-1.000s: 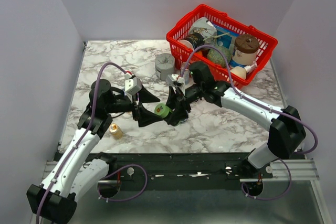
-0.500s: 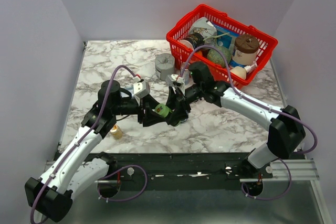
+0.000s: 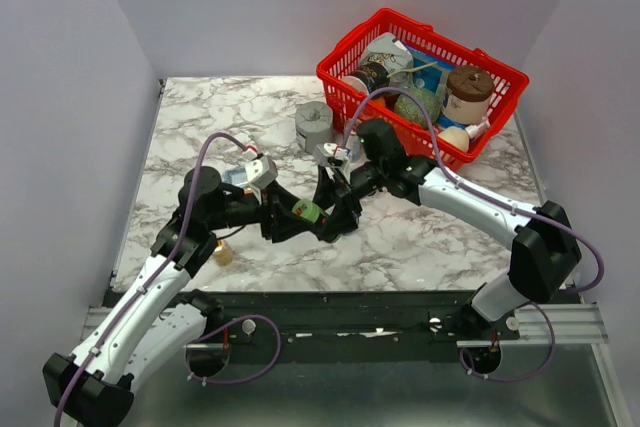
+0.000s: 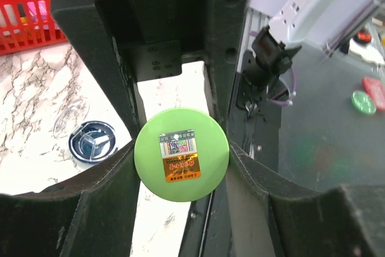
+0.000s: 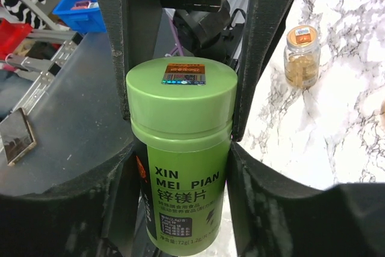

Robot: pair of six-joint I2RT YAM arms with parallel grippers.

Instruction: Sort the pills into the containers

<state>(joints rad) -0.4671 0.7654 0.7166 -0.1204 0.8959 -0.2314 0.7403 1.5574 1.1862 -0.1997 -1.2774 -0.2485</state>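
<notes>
A green pill bottle point(image 3: 306, 210) hangs sideways above the marble table, between the two grippers. My left gripper point(image 3: 297, 213) is shut on its round green cap point(image 4: 181, 153), with one finger pressed against each side of the cap. My right gripper point(image 3: 326, 217) surrounds the bottle's labelled body point(image 5: 180, 179). Its jaws stand just off the sides, and a thin strip of table shows along the right one. A dark blue container point(image 4: 91, 142) with a pale centre lies on the table below, left of the cap. The pills are hidden inside the bottle.
A small amber bottle point(image 3: 221, 250) with a gold lid stands near the table's front left, also visible in the right wrist view as the amber bottle point(image 5: 302, 55). A grey notched block point(image 3: 313, 125) sits behind the grippers. A red wire basket point(image 3: 352, 39) of items fills the back right.
My left gripper went from wide open around the cap to shut on it, and the left arm shifted a little. My right gripper's jaws widened slightly. The bottle stayed where it was.
</notes>
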